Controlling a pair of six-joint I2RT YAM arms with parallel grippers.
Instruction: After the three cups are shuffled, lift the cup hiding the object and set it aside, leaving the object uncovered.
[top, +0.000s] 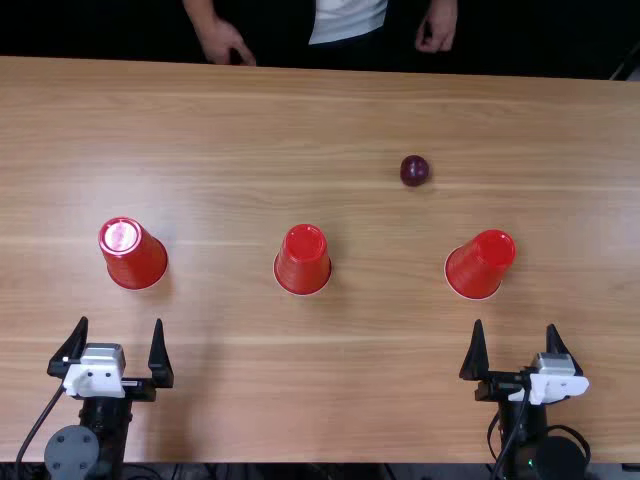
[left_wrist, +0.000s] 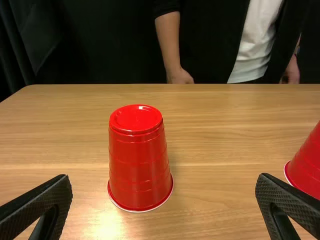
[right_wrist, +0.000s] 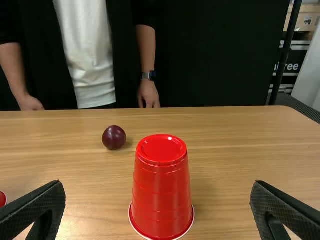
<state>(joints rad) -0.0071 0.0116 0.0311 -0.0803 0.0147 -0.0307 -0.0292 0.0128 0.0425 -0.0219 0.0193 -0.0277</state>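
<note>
The bench (top: 320, 110) is light brown wood with long grain lines running across it. Behind its far edge hangs a black curtain (left_wrist: 60, 40). Off to one side stands a thin black pole (right_wrist: 288, 50), with a brown box (right_wrist: 306, 20) behind it.

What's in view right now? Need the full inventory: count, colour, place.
light brown wooden table: 1, light brown, under everything
upside-down red plastic cups: 3, red, in a row across mid-table: left cup, middle cup, right cup
small dark red round ball: 1, dark red, uncovered on the table, beyond the gap between the middle and right cups, touching neither
black two-finger end effectors: 2, black, open, at the near edge: left end effector before the left cup, right end effector before the right cup
</note>
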